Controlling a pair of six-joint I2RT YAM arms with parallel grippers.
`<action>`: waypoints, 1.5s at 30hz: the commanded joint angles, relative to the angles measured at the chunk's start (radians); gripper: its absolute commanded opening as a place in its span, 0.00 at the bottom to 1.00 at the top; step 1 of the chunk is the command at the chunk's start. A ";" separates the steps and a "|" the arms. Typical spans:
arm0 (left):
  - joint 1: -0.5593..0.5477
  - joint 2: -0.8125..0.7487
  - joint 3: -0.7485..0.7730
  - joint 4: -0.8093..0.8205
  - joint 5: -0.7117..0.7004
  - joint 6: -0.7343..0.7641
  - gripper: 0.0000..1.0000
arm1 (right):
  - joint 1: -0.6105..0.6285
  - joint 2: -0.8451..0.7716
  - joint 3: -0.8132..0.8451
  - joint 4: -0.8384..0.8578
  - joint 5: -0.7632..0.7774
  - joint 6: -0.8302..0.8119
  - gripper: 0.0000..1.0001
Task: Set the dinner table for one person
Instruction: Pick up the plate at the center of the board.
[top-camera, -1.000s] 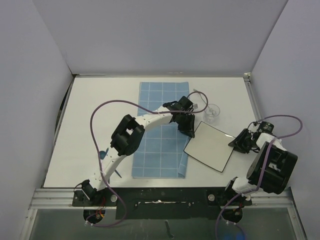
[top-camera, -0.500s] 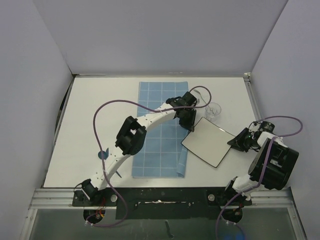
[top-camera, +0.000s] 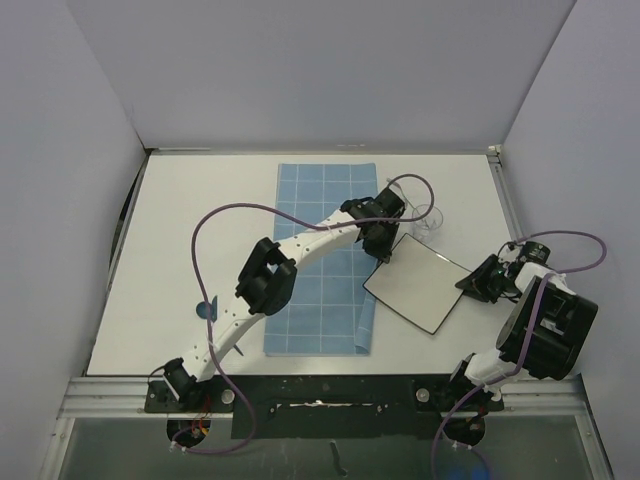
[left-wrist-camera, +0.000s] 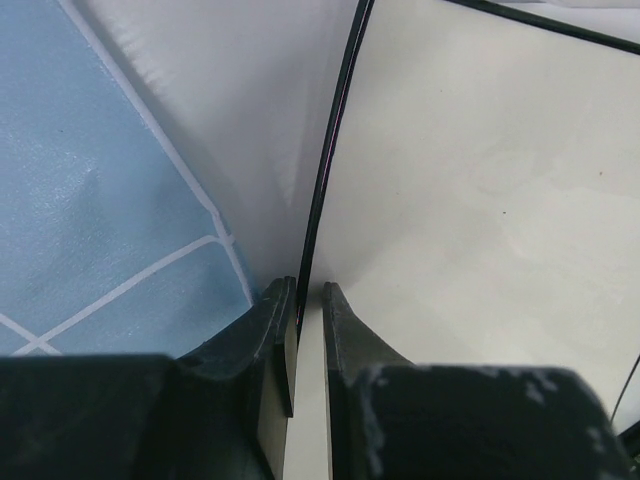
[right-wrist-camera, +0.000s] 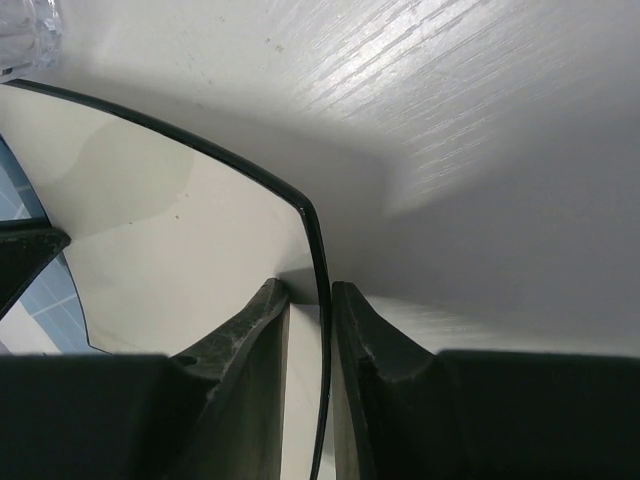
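Both ends of the square plate were gripped: the left gripper pinched the black rim midway along the far-left edge, fingers pressed close with the edge between them, and the right gripper was closed the same way on the opposite, right-hand corner. Whether the plate was lifted clear of the dinner table could not be told. It sat to the right of the blue gridded mat, with only its left corner reaching the mat's right edge. A clear glass stood just beyond the plate's far corner, on bare tabletop. By this layout the setting looked about half done: the mat was spread, but the plate probably needed centring on it, and the glass and any cutlery needed placing. A small blue object lay left of the mat, half hidden by the left arm and too small to identify. The overhead view gave that layout but hid the jaws. The wrist views alone showed the rim caught between the fingers, and the right one also caught the glass's base.
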 joint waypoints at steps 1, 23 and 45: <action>-0.131 -0.051 -0.024 0.100 0.076 -0.010 0.00 | 0.059 -0.032 0.025 -0.063 -0.199 0.048 0.00; -0.167 -0.198 0.008 0.044 -0.078 0.048 0.00 | 0.225 -0.064 0.097 -0.043 -0.196 0.157 0.00; -0.179 -0.220 -0.001 -0.023 -0.160 0.045 0.00 | 0.225 -0.066 0.076 -0.031 -0.201 0.143 0.00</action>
